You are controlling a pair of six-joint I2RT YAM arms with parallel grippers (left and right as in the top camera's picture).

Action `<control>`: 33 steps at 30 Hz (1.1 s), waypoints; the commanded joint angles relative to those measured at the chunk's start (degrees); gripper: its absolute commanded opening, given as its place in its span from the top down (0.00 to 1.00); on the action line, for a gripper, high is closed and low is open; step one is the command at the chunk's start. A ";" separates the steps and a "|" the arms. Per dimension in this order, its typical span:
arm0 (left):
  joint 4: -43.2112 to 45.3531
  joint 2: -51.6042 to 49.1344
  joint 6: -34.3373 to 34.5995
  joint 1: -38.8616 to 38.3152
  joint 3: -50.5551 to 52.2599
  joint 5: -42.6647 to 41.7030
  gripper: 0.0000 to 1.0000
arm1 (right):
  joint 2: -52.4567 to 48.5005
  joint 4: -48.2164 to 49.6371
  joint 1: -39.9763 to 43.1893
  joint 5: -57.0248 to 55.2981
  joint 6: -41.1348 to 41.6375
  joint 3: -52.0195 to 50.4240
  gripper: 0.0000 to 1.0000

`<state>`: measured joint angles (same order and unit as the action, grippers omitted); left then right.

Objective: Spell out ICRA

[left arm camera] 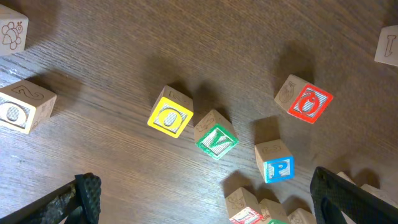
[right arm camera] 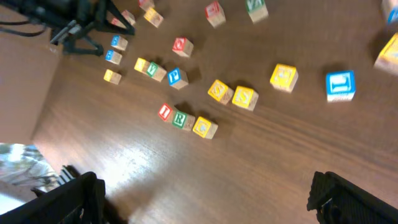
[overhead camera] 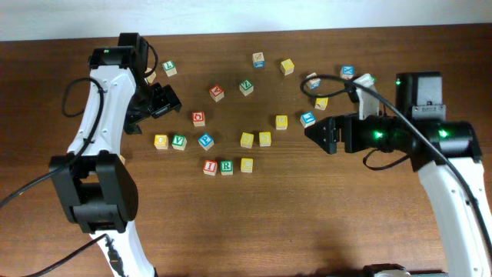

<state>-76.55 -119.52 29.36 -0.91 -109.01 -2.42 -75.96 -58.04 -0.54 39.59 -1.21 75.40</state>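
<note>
A short row of three blocks lies near the table's middle: a red I block (overhead camera: 209,166), a green R block (overhead camera: 227,166) and a yellow block (overhead camera: 247,165). The row also shows in the right wrist view, red I block (right arm camera: 165,112) first. My left gripper (overhead camera: 157,104) is open and empty, above and to the left of a yellow O block (left arm camera: 170,116), a green V block (left arm camera: 216,138), a blue P block (left arm camera: 275,165) and a red block (left arm camera: 306,101). My right gripper (overhead camera: 319,135) is open and empty, right of the row.
Several more letter blocks lie scattered across the far half of the table: a red one (overhead camera: 217,93), a green one (overhead camera: 246,87), two yellow ones (overhead camera: 247,139), a blue one (overhead camera: 307,118), and others near the right arm (overhead camera: 347,71).
</note>
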 commanded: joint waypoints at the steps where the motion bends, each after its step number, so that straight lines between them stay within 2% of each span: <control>1: -0.94 -0.48 -0.72 -0.11 0.17 -3.08 0.01 | -3.69 -0.31 -0.28 0.92 5.18 1.01 0.02; 7: -2.03 -0.48 -0.72 -0.13 0.17 -4.13 0.01 | -8.79 -3.08 -2.58 0.83 4.85 1.01 0.02; 11: -2.60 -0.48 -0.72 -0.20 0.17 -4.26 0.01 | -8.79 -2.86 -10.36 0.15 4.68 1.01 0.02; 16: -3.45 -0.48 -0.74 -0.20 0.17 -4.24 0.01 | -8.79 -2.19 -20.44 -7.30 4.74 1.01 0.02; 20: -3.45 -0.48 -0.76 -0.15 0.17 -1.01 0.01 | -8.79 -1.99 -26.05 -7.37 4.74 1.01 0.02; 29: -5.01 -0.48 -2.58 -0.22 0.17 -1.27 0.01 | -8.79 0.17 -26.95 -10.34 4.96 1.01 0.02; 31: -5.01 -0.48 -4.70 -0.66 0.17 -1.27 0.12 | -8.79 0.81 -26.95 -10.34 4.96 1.01 0.02; 33: -4.94 -0.48 -5.31 -1.68 0.17 -1.25 0.12 | -8.79 1.55 -26.95 -10.34 4.98 1.01 0.02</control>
<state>-81.45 -119.52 26.50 -1.34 -109.01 -4.10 -84.82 -57.21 -27.11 29.78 3.70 75.46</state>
